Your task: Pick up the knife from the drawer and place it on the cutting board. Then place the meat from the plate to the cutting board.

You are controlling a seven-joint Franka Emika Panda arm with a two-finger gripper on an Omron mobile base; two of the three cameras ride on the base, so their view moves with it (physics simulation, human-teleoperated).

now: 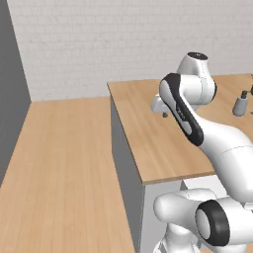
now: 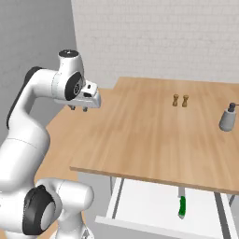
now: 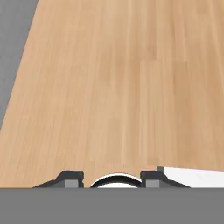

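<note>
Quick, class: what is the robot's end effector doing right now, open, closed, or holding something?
End effector: open, holding nothing, above the wooden counter; the knife lies in the drawer.

A white brick wall (image 1: 99,44) closes the back of the room, meeting a plain dark-grey wall (image 1: 10,99) on the left. The floor (image 1: 59,173) is light wooden planking — warm, evenly lit, no hard shadows. A counter (image 2: 154,135) with a light wood top stands out from the back wall on a grey cabinet body (image 1: 126,188) — its near corner juts toward the cameras.
</note>
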